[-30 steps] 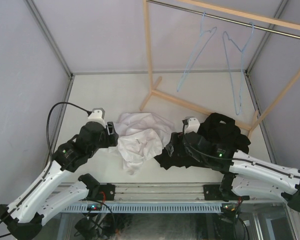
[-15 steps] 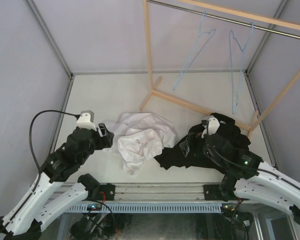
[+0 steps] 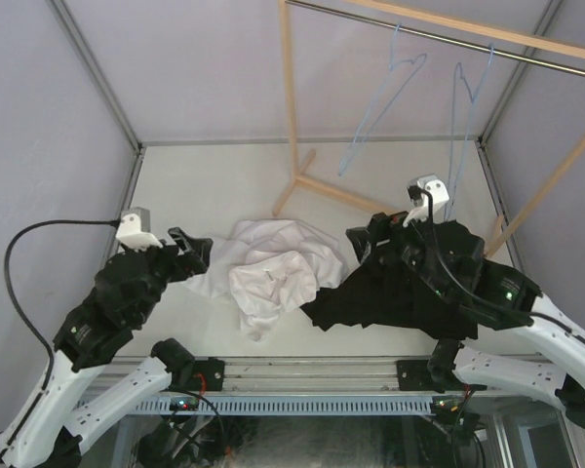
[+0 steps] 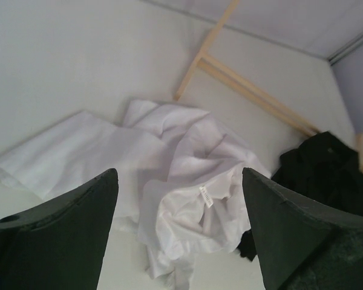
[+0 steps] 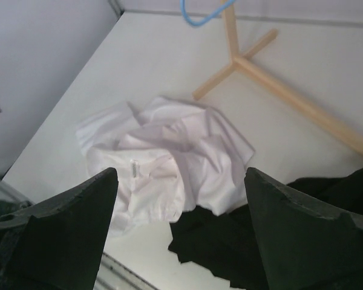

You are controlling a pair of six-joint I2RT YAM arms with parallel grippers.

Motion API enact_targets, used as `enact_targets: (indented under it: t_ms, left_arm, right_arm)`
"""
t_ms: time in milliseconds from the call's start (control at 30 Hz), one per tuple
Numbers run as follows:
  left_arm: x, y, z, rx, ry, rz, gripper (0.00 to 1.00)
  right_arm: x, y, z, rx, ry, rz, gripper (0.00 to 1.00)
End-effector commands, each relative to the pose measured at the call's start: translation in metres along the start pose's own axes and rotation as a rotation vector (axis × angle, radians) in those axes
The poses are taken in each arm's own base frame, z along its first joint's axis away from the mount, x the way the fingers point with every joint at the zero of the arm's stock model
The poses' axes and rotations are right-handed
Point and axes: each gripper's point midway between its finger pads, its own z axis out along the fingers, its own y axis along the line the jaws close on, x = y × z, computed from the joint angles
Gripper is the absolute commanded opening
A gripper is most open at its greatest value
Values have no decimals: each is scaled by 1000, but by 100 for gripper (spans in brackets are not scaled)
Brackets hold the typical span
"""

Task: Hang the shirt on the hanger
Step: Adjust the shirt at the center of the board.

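Crumpled white shirt (image 3: 273, 271) lying mid-tabletop (image 3: 205, 185) beside a black garment (image 3: 400, 292), with left pincer (image 3: 193, 252) and right pincer (image 3: 363, 246) both gaping and empty at either flank, both rising away from it, the right one toward the blue wire hangers (image 3: 377, 117) on the rail (image 3: 526, 58) behind.

The left gripper (image 3: 193, 250) withdraws from the left edge of the shirt (image 3: 273, 268) toward the left of the frame and now stands clear of the fabric, exposing a flat sleeve at the lower left of the heap. The right gripper (image 3: 363, 239) moves from the gap between the shirt and the black garment (image 3: 390, 297) up toward the right of the frame, above the black garment. The blue hanger (image 3: 454, 146) at the upper right turns almost edge-on.
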Motion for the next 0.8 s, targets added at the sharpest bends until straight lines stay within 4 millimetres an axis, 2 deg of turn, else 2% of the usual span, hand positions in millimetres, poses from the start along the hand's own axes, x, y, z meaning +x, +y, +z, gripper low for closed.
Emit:
enact_targets:
  t_ms: [0,167,300,467,633,767]
  left_arm:
    - [-66,-24,-22,76,-167,-101,87]
    - [-90,-41,-30,115,-175,-116,88]
    - [-116,-56,-42,164,-206,-159,89]
    - [-141,-85,-69,315,-213,-309,95]
    - [-141,-110,-83,449,-147,-457,99]
    - [-140,-124,-86,494,-82,-490,99]
  right_arm:
    - [-66,-5,10,121,-200,35,86]
    - [-121,-5,19,201,-369,106,86]
    - [-144,-11,33,273,-419,145,86]
    - [-149,-15,35,306,-424,179,86]
    - [-145,-17,33,300,-417,184,86]
    - [-141,-19,28,300,-412,179,86]
